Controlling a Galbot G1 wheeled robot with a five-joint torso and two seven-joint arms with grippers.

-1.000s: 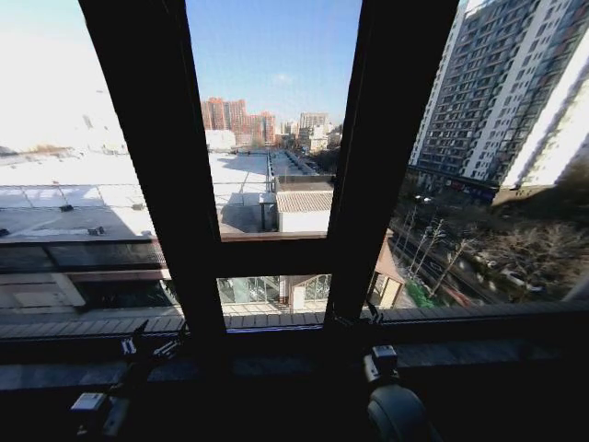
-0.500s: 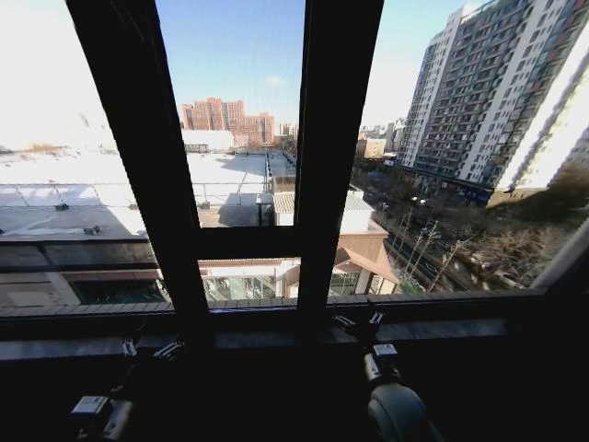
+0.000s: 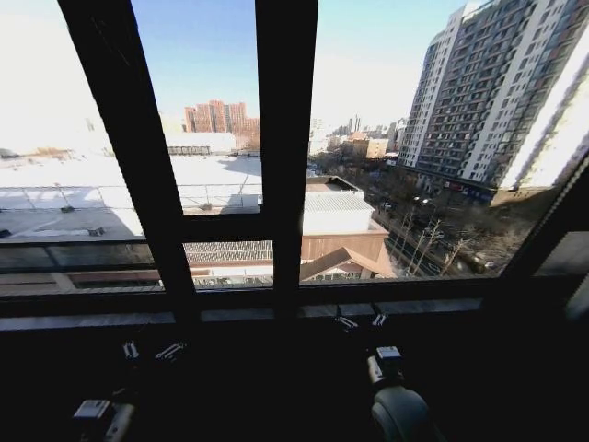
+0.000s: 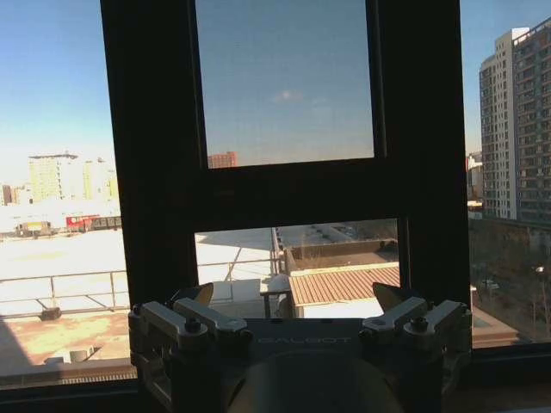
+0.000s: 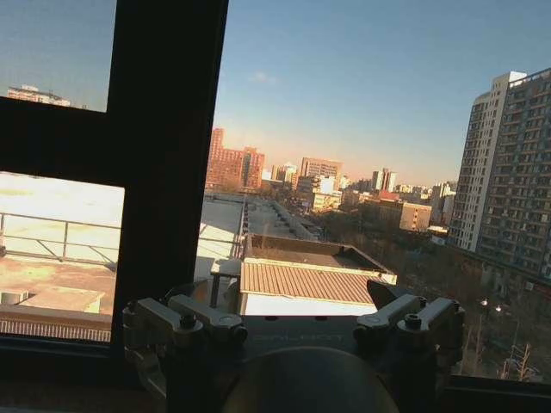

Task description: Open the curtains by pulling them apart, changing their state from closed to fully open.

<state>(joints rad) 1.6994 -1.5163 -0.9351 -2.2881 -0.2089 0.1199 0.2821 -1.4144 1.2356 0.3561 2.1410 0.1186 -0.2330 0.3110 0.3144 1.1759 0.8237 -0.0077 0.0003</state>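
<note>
**Operator:** Where do my grippers stand?

**Describer:** Your left gripper (image 3: pixel 147 351) sits low before the window sill (image 3: pixel 248 315). Its fingers are spread, with nothing between them. Your right gripper (image 3: pixel 360 322) sits beside it, a little nearer the glass, equally spread and empty.

**Operator:** And the curtains?

**Describer:** You face bare glass crossed by dark window frame bars (image 3: pixel 285 138), with rooftops and a tower block (image 3: pixel 488 101) beyond. I cannot tell which way the curtains lie from either gripper, so I cannot say which arm is nearer. Judging from the uncovered glass, they look already parted to the sides. Hanging panels run top to bottom, so any further pull would go sideways, along the sill.

**Operator:** Any containers?

**Describer:** None to report.
</note>
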